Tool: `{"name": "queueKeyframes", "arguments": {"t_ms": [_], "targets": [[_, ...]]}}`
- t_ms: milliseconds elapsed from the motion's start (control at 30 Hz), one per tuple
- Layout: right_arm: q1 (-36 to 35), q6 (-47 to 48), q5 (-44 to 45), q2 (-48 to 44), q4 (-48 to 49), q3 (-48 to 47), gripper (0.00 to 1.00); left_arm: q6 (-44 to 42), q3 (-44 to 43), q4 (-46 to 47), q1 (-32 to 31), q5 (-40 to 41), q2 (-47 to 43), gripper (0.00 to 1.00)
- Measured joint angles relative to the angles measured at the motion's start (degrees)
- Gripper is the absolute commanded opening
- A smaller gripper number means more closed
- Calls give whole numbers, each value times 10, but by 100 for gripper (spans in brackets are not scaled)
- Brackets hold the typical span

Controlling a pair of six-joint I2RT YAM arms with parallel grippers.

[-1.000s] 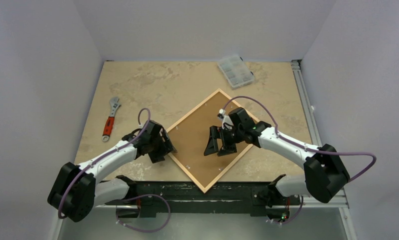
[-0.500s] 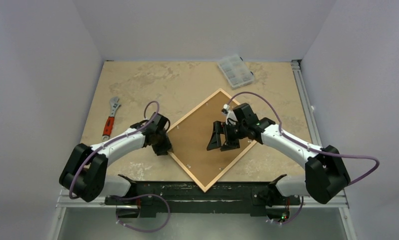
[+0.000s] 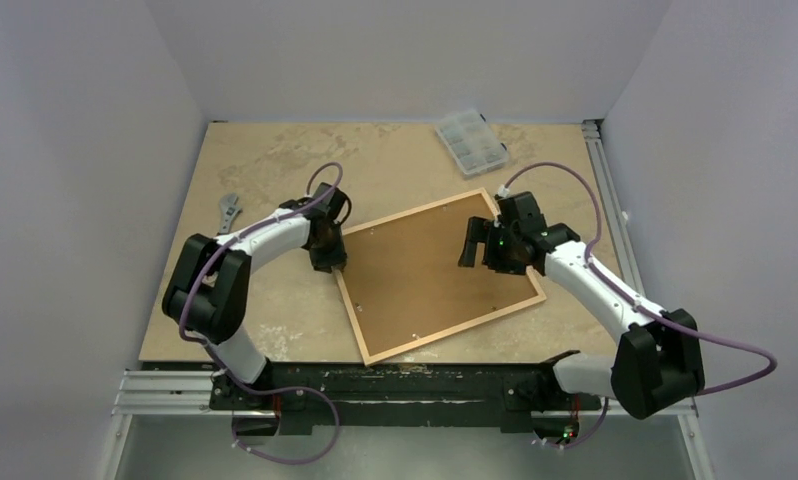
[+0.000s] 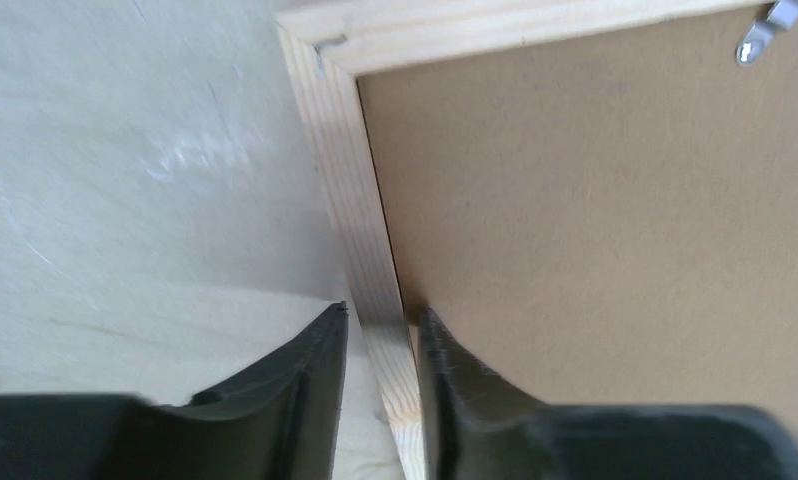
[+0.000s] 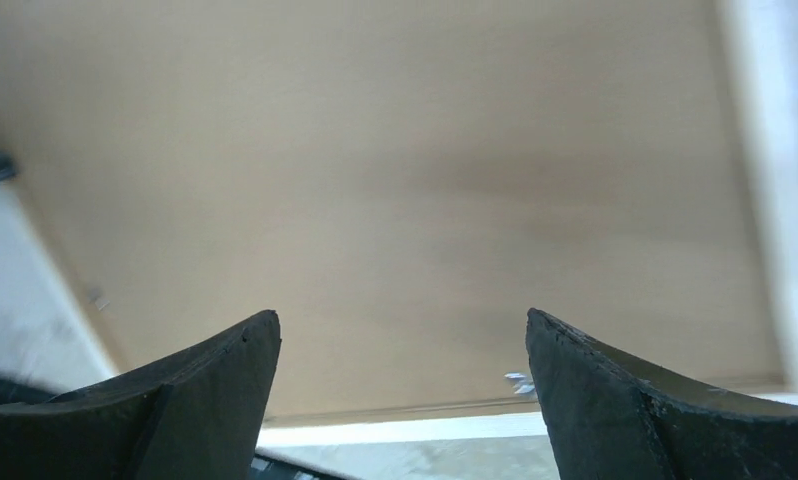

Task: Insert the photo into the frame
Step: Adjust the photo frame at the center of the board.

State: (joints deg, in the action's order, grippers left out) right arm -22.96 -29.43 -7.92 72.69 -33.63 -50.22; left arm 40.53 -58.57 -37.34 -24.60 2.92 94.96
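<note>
Seeing my left pincer clenched on the left rail of the frame, near its far corner. The frame lies back-up mid desk, with the brown backing board showing inside the rim. My right pincer hovers released, jaws wide, over the board near the right corner.

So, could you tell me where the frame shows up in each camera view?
Top external: frame lies tilted mid-picture, back up.
Left wrist: frame corner at top left, rail running down the middle.
Right wrist: frame fills most of the view, blurred, its pale rim along the bottom.
Shared landmark: the brown backing board.
</note>
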Motion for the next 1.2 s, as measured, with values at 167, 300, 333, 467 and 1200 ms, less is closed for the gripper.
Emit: {"name": "queueKeyframes", "arguments": {"t_ms": [167,300,333,467,1200], "targets": [[77,6,86,0,2,1,96,-51,-53,-8,22,10,39,79],[149,12,114,-1,17,11,96,-58,-38,-1,24,-3,17,85],[163,14,115,-1,20,15,96,-57,-25,5,24,-10,4,85],[217,20,112,14,30,22,95,-35,62,21,24,-44,-92,86],[230,56,-50,140,104,26,87,98,205,168,24,-205,-159,83]]}}
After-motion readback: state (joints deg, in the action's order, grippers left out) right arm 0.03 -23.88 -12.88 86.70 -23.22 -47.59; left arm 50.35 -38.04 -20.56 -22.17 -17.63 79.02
